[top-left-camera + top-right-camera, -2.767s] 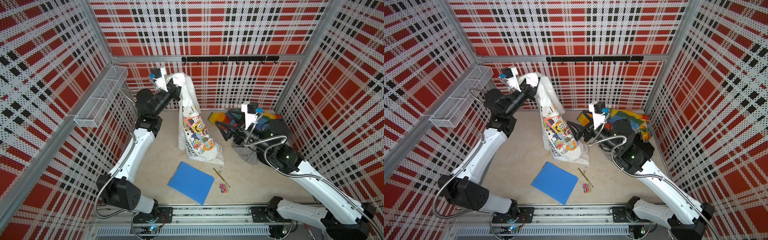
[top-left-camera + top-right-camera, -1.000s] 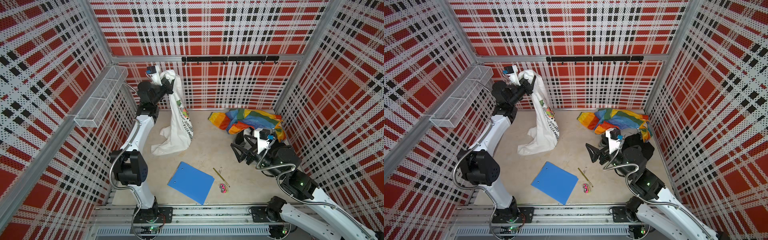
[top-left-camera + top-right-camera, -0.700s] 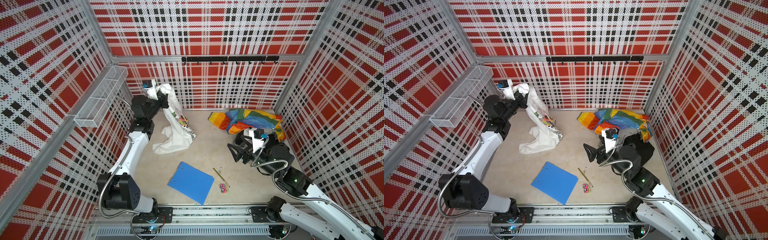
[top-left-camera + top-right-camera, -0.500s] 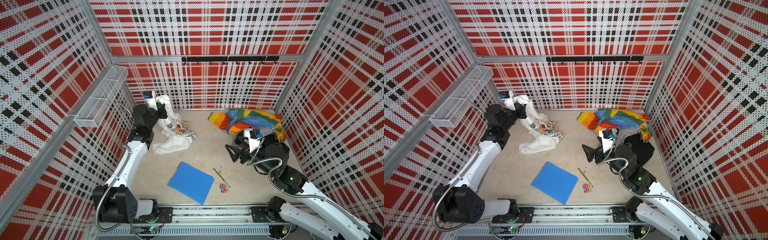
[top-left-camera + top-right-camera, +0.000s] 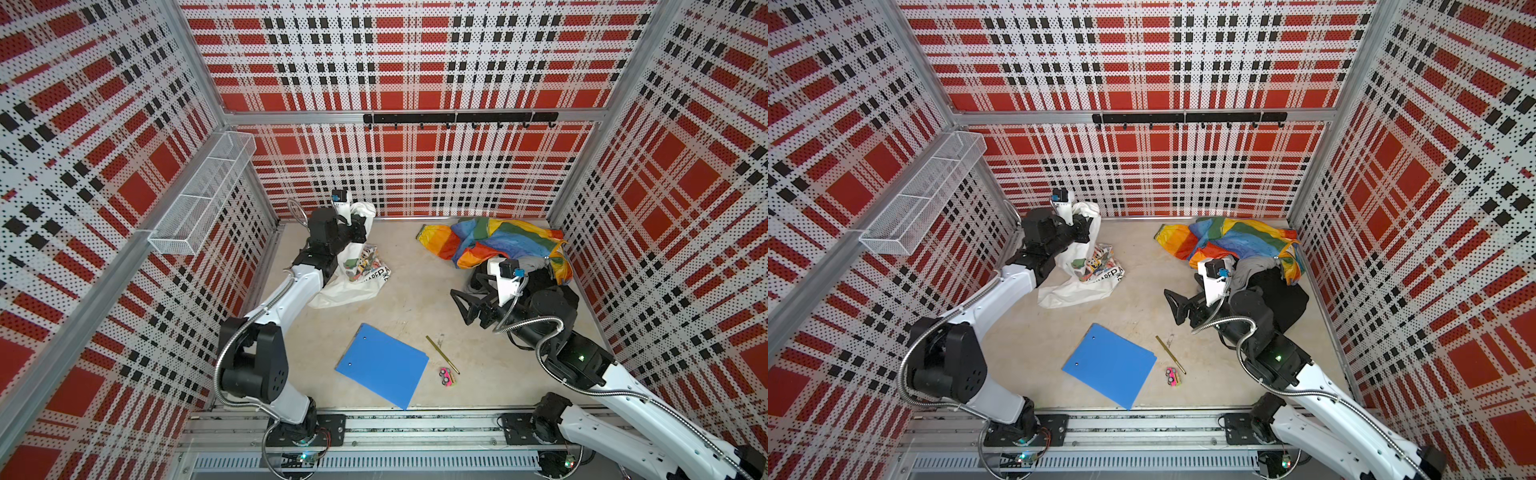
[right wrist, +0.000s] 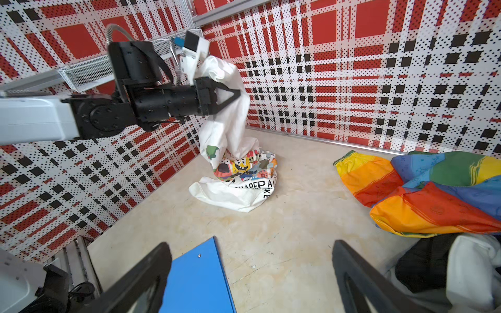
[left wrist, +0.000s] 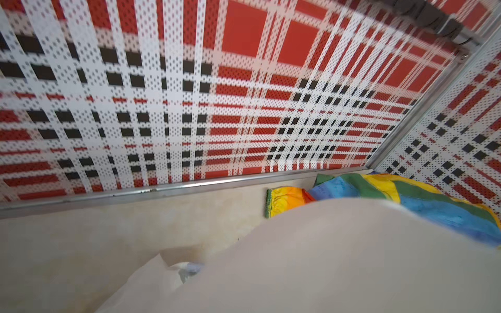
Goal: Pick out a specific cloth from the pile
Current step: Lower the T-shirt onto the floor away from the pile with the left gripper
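Setting: a robot lab test cell, not a home or shop.

Evidence:
- Perforated wall panels (image 5: 415,62) in red, black and white plaid close three sides, framed by aluminium posts (image 5: 199,62).
- A left arm (image 5: 291,297) and a right arm (image 5: 648,417) are bolted to a metal rail (image 5: 415,430) at the front.
- A wire basket (image 5: 199,199) and a black hook bar (image 5: 457,118) are fixed to the panels.
- The floor (image 5: 415,303) is bare and beige.

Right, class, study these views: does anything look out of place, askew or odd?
The cloth: pinched by the shut left end effector near the far left corner, its top hangs while the printed part lies crumpled on the floor, apart from the pile. The blue folder lies askew, a pencil loose beside it.
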Robot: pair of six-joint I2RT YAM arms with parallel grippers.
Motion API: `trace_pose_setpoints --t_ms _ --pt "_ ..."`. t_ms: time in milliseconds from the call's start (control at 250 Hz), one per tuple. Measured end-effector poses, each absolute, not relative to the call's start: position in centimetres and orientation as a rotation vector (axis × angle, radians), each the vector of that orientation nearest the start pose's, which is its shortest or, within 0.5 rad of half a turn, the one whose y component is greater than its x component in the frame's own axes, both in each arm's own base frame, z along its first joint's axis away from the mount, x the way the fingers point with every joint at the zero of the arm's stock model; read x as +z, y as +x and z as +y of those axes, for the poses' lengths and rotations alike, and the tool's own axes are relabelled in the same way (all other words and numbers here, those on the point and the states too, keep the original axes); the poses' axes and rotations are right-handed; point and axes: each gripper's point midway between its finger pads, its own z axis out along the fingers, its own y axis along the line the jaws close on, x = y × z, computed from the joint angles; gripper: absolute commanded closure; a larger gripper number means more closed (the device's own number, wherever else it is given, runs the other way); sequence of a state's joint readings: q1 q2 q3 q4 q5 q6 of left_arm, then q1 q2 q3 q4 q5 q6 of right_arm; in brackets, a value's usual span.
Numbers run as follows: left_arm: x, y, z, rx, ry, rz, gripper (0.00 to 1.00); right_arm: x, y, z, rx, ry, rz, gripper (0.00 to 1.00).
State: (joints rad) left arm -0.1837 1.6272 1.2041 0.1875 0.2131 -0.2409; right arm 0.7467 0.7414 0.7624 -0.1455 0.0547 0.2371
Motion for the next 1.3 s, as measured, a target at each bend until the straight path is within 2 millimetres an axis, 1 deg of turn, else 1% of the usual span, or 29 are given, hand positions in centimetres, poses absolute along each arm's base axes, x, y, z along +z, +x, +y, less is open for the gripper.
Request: trace_pose_setpoints --t_ms 60,116,144,188,244,304,380,416,452,504,548,608,700,732,824,920,996,1089,1121,1153,1185,1225,1249,1265,1297 --pt "24.7 50.5 -12.0 -0.502 0.049 1.871 0.99 32.9 23.5 20.4 0.685 -0.394 1.688 0.01" --pt "22.2 50.1 -10.7 -0.505 -0.004 1.921 0.96 33.2 23.4 20.1 0.681 -0.386 1.68 0.01" --pt "21.2 49.9 -10.2 -0.502 -0.025 1.943 0.93 33.2 23.4 20.0 0.679 -0.382 1.678 0.01" --pt "20.2 49.6 -9.3 -0.481 -0.056 1.965 0.91 33.3 23.4 19.9 0.675 -0.379 1.677 0.01" --pt "19.7 49.4 -8.0 -0.445 -0.093 1.985 0.88 33.2 23.5 19.9 0.669 -0.375 1.679 0.01" --pt "20.2 49.3 -7.0 -0.43 -0.116 1.98 0.88 33.0 23.6 20.0 0.667 -0.376 1.686 0.01" --pt "20.9 49.0 -6.0 -0.423 -0.14 1.968 0.91 32.5 23.9 20.2 0.662 -0.381 1.699 0.01" --pt "21.0 49.0 -5.8 -0.424 -0.154 1.969 0.92 32.2 24.0 20.4 0.66 -0.383 1.706 0.01" --pt "20.7 48.9 -5.6 -0.426 -0.165 1.974 0.92 31.8 24.2 20.6 0.658 -0.387 1.717 0.01" --pt "19.5 48.7 -5.4 -0.425 -0.188 2.0 0.91 31.4 24.4 20.9 0.657 -0.394 1.73 0.01" --pt "18.1 48.3 -5.5 -0.428 -0.201 2.034 0.91 31.1 24.5 21.0 0.658 -0.399 1.738 0.01" --pt "15.7 48.1 -6.1 -0.427 -0.203 2.095 0.89 31.0 24.5 21.1 0.659 -0.402 1.741 0.01" --pt "12.4 47.9 -8.2 -0.438 -0.175 2.183 0.82 31.0 24.5 21.1 0.66 -0.403 1.74 0.01" --pt "11.2 47.8 -9.0 -0.445 -0.162 2.218 0.81 31.0 24.5 21.0 0.657 -0.4 1.739 0.01" --pt "8.7 48.1 -10.7 -0.46 -0.139 2.289 0.8 31.2 24.5 20.8 0.653 -0.391 1.735 0.02" --pt "7.1 48.1 -11.5 -0.484 -0.146 2.325 0.76 31.6 24.3 20.6 0.661 -0.379 1.724 0.02" --pt "6.4 48.0 -11.4 -0.492 -0.167 2.337 0.73 32.0 24.1 20.4 0.671 -0.368 1.716 0.02" --pt "6.2 47.8 -11.3 -0.51 -0.188 2.336 0.61 32.2 24.0 20.3 0.673 -0.365 1.71 0.02" --pt "6.2 47.7 -11.2 -0.519 -0.191 2.335 0.55 32.2 24.0 20.3 0.674 -0.365 1.71 0.02" --pt "6.3 47.5 -11.0 -0.524 -0.195 2.334 0.44 32.1 24.0 20.3 0.673 -0.364 1.71 0.02" --pt "6.6 47.4 -10.8 -0.523 -0.198 2.333 0.37 32.1 24.1 20.3 0.671 -0.364 1.712 0.02" --pt "7.1 47.1 -10.5 -0.515 -0.2 2.333 0.35 32.0 24.1 20.3 0.67 -0.364 1.714 0.02" --pt "7.6 46.9 -10.4 -0.509 -0.2 2.334 0.31 32.0 24.1 20.3 0.669 -0.364 1.715 0.02" --pt "8.1 46.8 -10.2 -0.501 -0.195 2.329 0.29 32.0 24.1 20.3 0.668 -0.364 1.716 0.02" --pt "9.0 46.5 -9.8 -0.488 -0.195 2.322 0.22 31.9 24.1 20.3 0.667 -0.364 1.718 0.02"
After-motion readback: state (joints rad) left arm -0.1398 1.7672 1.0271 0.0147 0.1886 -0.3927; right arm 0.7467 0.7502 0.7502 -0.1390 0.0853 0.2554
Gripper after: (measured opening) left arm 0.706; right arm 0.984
